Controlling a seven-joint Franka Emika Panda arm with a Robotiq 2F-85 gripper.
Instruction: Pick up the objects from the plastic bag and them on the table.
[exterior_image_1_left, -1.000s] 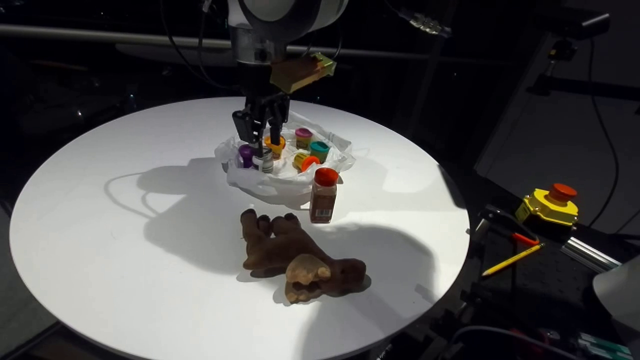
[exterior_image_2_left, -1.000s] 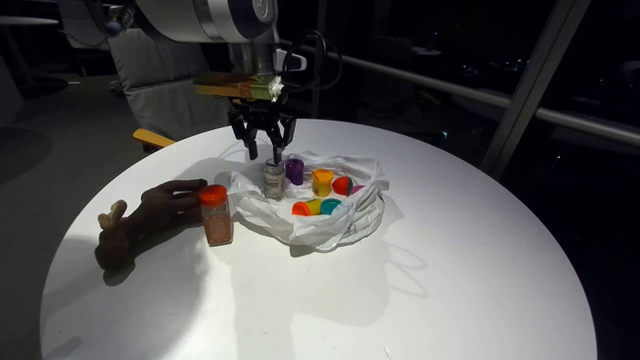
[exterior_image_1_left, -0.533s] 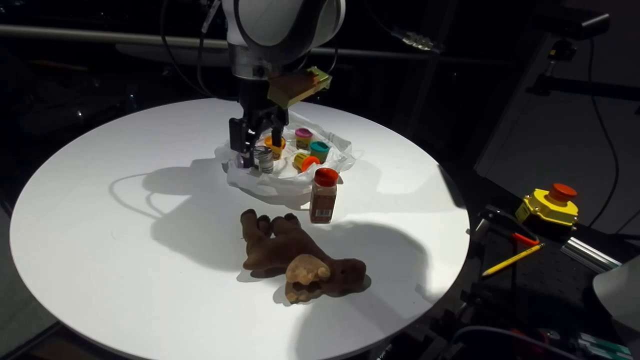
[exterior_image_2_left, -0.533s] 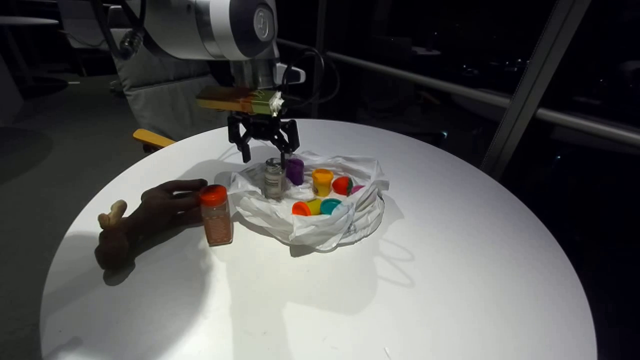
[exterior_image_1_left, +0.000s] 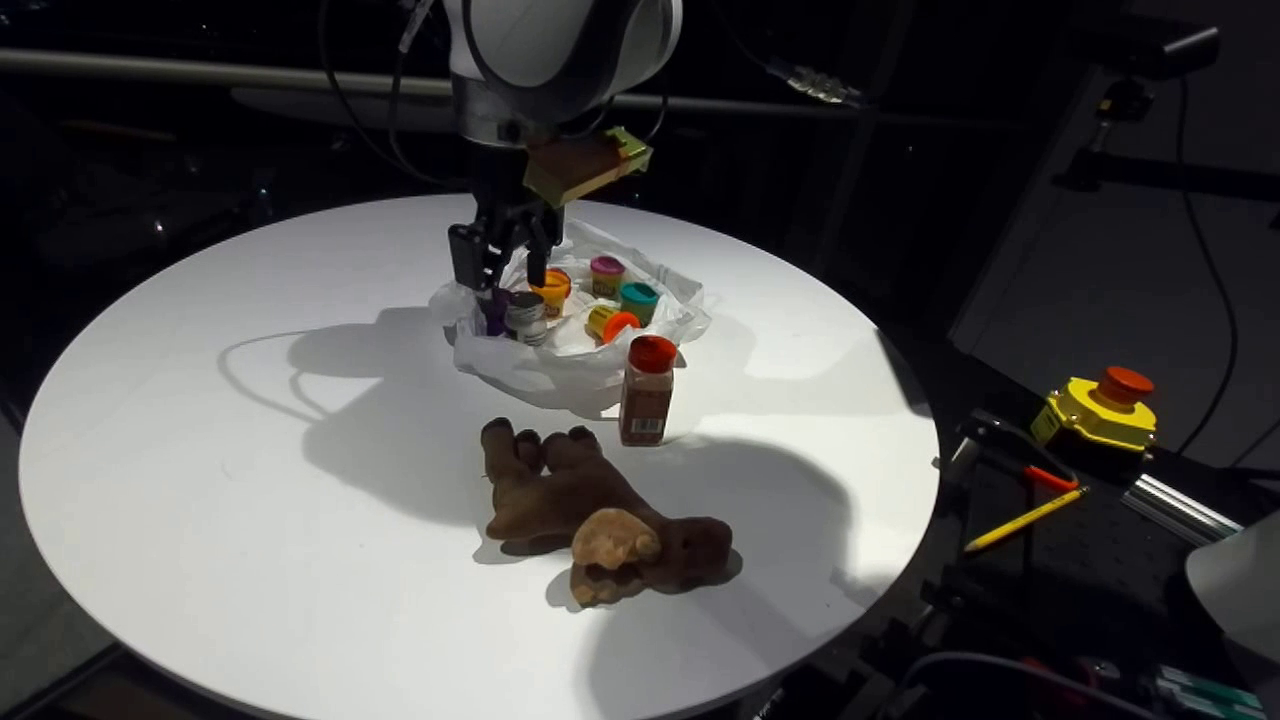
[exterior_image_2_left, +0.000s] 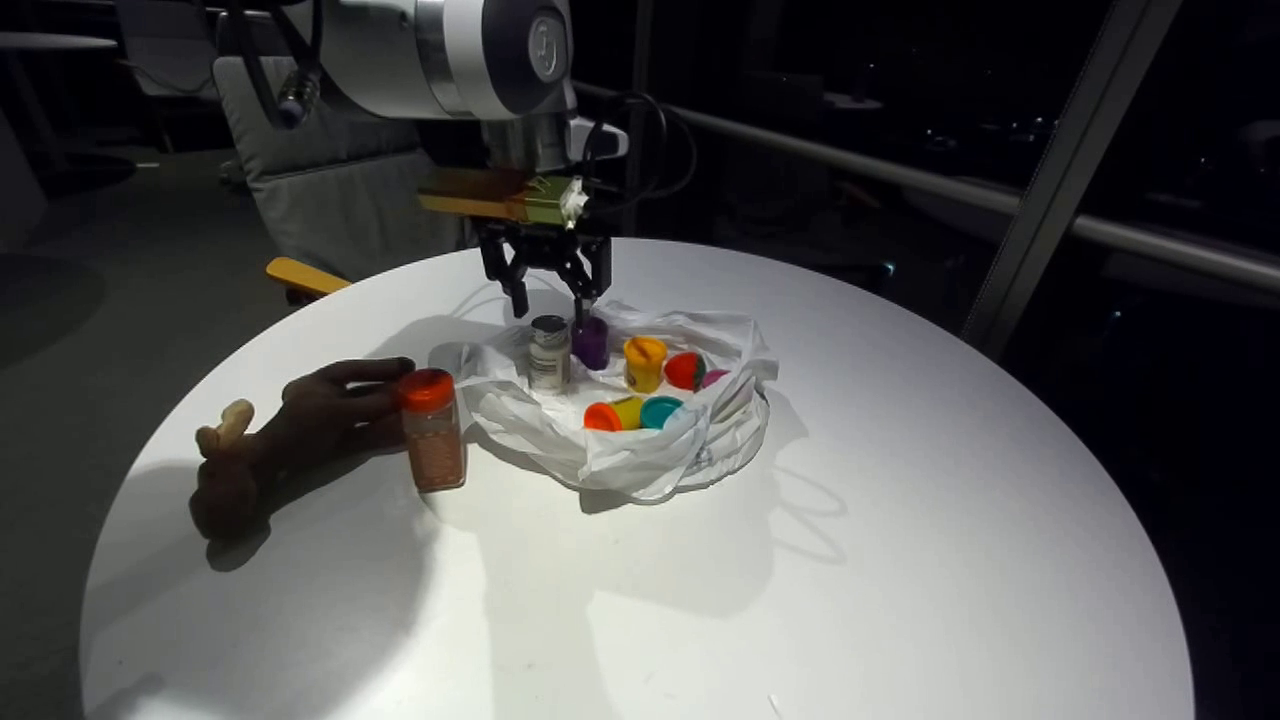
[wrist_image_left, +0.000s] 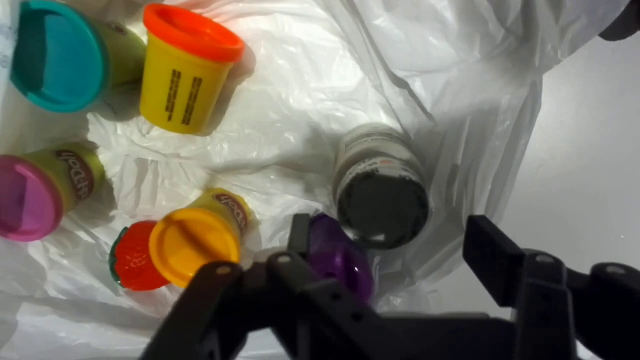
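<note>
On the round white table (exterior_image_1_left: 250, 580) lies the wrinkled plastic bag (exterior_image_2_left: 620, 465), spread wide. Inside it stands a pale jar with a dark lid (wrist_image_left: 382, 210), touching or very near the purple cup (wrist_image_left: 345, 260). Also in the bag are an orange-topped tub (wrist_image_left: 195, 245), a red piece (wrist_image_left: 140, 257), a yellow tub with orange lid (wrist_image_left: 185, 85), a teal-lidded tub (wrist_image_left: 60, 60) and a pink-lidded one (wrist_image_left: 30, 197). Above jar and cup hangs my gripper (exterior_image_2_left: 552, 305), jaws apart, gripping nothing. In the wrist view, its left finger (wrist_image_left: 300, 232) overlaps the purple cup's edge.
Outside the bag, a dark red-brown bottle (exterior_image_1_left: 645, 405) with a red cap stands upright close to the bag's rim. The brown plush toy (exterior_image_1_left: 570, 500) lies on its side beyond it. A chair (exterior_image_2_left: 330, 170) stands behind the table.
The gripper has come down toward the bag, then risen slightly and shifted from the jar toward the purple cup. Its jaws spread wider, then narrowed a little. The objects appear to stay in place.
</note>
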